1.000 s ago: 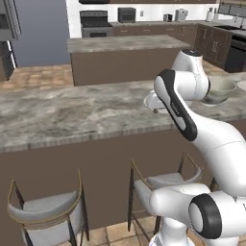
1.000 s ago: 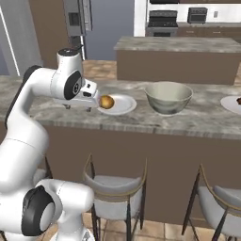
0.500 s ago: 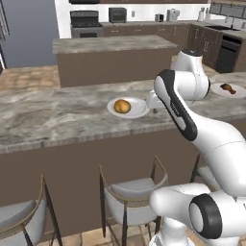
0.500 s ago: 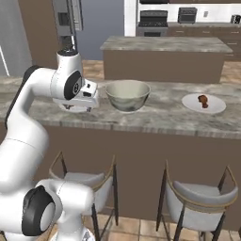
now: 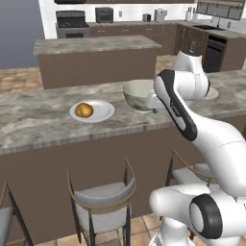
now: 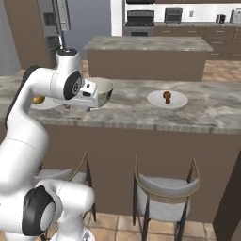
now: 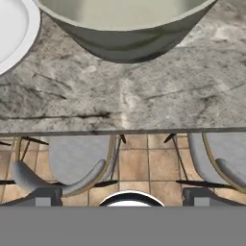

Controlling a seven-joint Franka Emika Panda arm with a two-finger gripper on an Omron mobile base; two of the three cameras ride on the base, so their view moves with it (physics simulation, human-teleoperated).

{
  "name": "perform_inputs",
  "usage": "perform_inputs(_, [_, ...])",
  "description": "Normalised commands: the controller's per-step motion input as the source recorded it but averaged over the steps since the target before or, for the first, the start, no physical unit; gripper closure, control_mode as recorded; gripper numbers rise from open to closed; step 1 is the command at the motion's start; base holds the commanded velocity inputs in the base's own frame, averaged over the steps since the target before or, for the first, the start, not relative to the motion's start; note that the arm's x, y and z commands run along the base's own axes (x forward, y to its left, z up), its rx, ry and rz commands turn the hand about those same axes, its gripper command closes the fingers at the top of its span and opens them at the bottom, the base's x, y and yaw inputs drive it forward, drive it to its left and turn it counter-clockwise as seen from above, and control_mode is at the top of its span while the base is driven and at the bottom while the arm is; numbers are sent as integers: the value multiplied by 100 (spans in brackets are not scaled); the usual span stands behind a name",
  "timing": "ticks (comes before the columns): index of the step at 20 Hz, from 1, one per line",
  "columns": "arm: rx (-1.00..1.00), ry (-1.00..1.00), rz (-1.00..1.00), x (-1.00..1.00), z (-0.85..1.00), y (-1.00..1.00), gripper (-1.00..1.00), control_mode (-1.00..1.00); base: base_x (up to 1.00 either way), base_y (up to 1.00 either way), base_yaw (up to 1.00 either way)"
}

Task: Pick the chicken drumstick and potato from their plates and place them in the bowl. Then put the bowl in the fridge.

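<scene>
Our jaws are spread wide, holding nothing. The potato (image 5: 84,109) and drumstick (image 6: 166,97) sit on separate plates either side of the bowl (image 5: 139,93) on the counter (image 5: 38,120). Risk: our hand, still well back from the bowl, clips its rim while reaching.

Kitchen — stove (image 5: 72,23), marble counter (image 5: 43,125)
</scene>
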Motion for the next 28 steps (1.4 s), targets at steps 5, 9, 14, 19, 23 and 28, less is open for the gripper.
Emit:
perform_inputs(5, [0,0,0,0,0,0,-100,100,2,-60,-16])
perform_inputs(9, [0,0,0,0,0,0,-100,100,10,-43,-12])
perform_inputs(14, [0,0,0,0,0,0,-100,100,21,-23,-2])
perform_inputs(19, [0,0,0,0,0,0,-100,100,31,-10,0])
perform_inputs(23, [0,0,0,0,0,0,-100,100,36,-2,4])
perform_inputs(28, [0,0,0,0,0,0,-100,100,42,0,12])
